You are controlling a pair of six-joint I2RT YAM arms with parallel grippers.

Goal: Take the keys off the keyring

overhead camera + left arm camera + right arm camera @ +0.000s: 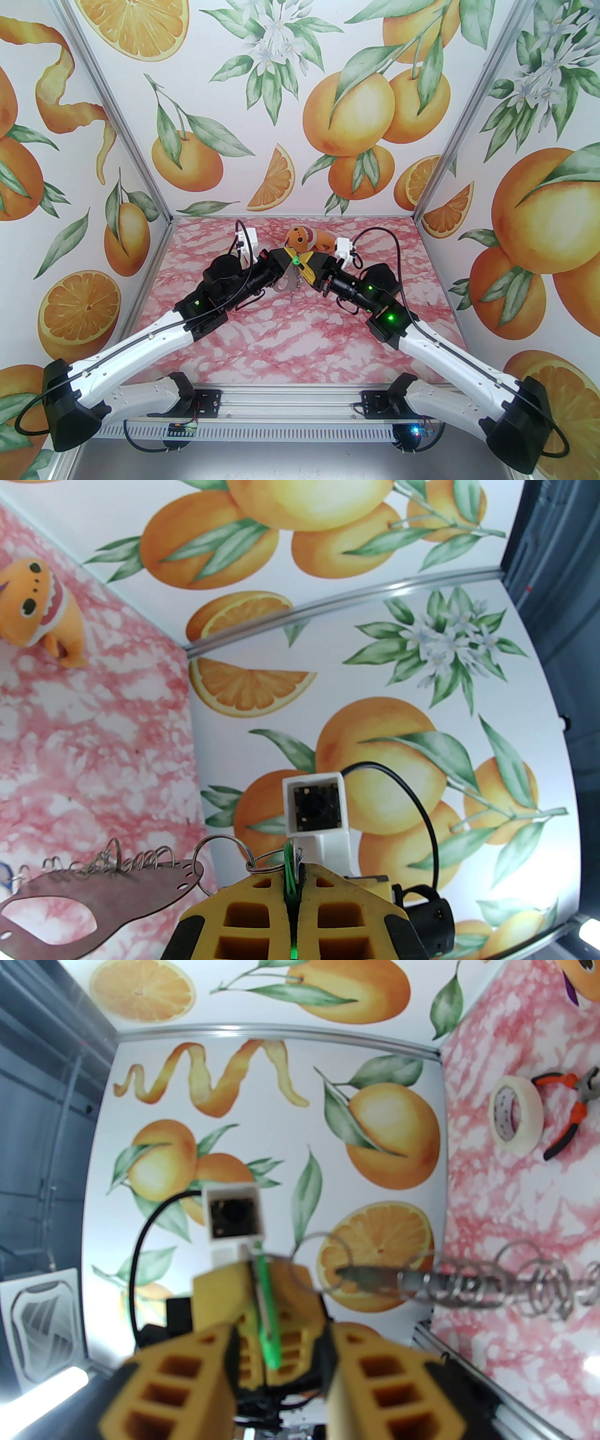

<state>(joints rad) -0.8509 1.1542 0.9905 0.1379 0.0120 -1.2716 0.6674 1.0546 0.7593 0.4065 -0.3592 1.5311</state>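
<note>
Left gripper (293, 883) was clamped on the green key (289, 862), the tag edge-on, pointing out past the fingertips. Right gripper (281, 1344) had its jaws parted either side of that tag – no contact seen. One keyring (117, 892) dangled from it by a split ring, long axis crosswise to the left fingers – over the table (300, 337), open marble around.

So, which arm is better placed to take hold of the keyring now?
The right. The left gripper is shut on the green key, and the keyring hangs from that key. The right gripper holds nothing; its jaws stand apart and it faces the key and keyring from close by.
</note>
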